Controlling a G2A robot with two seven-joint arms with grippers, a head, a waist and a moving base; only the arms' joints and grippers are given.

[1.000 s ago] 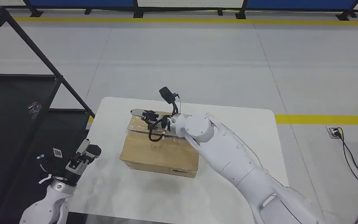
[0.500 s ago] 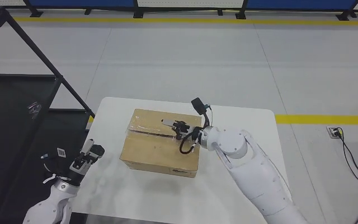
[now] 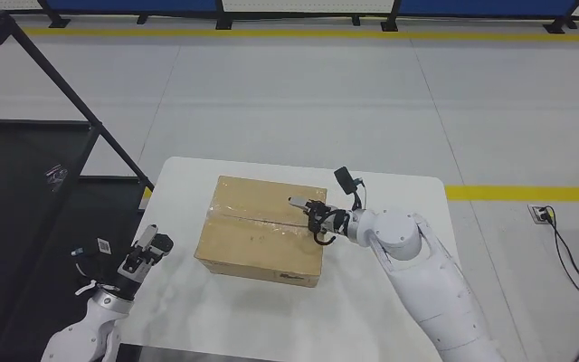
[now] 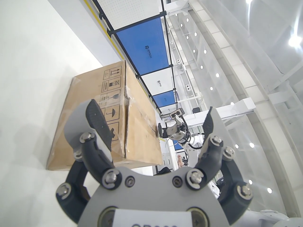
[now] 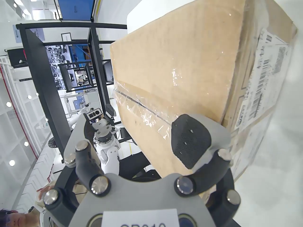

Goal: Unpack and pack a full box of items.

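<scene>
From above, I see the box [image 3: 261,237] mid-counter [image 3: 389,190], right pincer [image 3: 306,206] at its right end and left pincer [image 3: 149,246] by the counter's left edge. On the left wrist, my pincer [image 4: 153,121] is released, facing the box [image 4: 139,124]. On the right wrist, my pincer [image 5: 137,135] is released over the box's [image 5: 177,60] taped top.

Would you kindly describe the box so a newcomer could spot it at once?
Look at the white table; the box sits near its middle. It is brown cardboard with clear tape along its top seam, unlike the grey right hand at its edge.
</scene>
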